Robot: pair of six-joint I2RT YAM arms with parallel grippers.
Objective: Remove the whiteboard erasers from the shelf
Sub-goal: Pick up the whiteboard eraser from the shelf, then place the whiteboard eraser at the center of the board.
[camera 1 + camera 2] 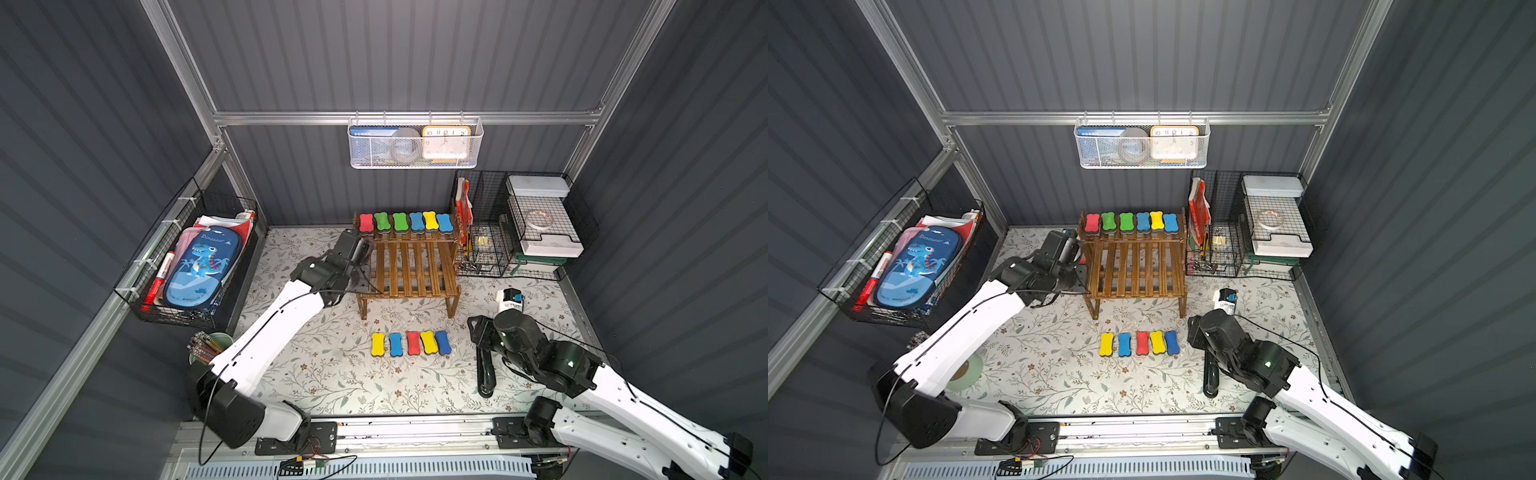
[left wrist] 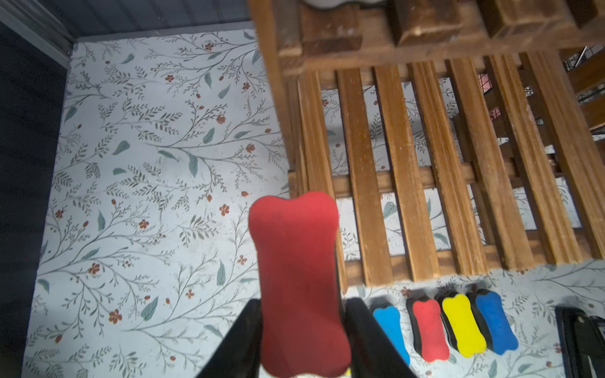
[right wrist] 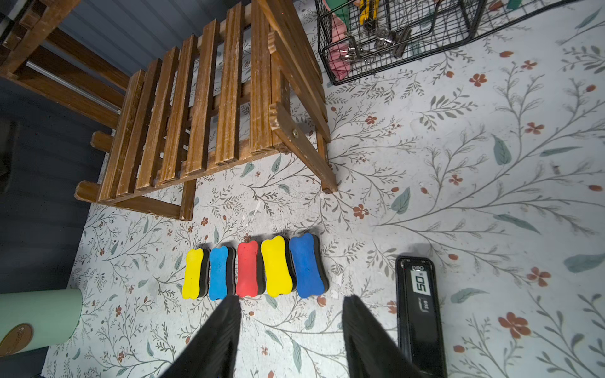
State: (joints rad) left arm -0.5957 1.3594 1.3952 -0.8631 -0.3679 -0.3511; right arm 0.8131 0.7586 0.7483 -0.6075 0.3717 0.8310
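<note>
Jaws of left gripper [image 2: 304, 309] clamped red eraser [image 2: 294, 261] just beside shelf [image 1: 409, 270]; right gripper [image 3: 291, 304] jaws gaped, empty. Six erasers [image 1: 405, 222] sat on top tier, eraser row [image 1: 409, 343] on counter [image 1: 332, 378]. Best carried level, then set beside that row.

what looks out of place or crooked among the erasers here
Nothing serious. On the shelf top tier the yellow eraser sits out of line with its neighbours; the blue eraser ending the table row lies slightly slanted.

Left arm [image 1: 270, 332] extended, left claw [image 2: 304, 304] clamping red eraser [image 2: 294, 248], right claw [image 3: 291, 299] parted
</note>
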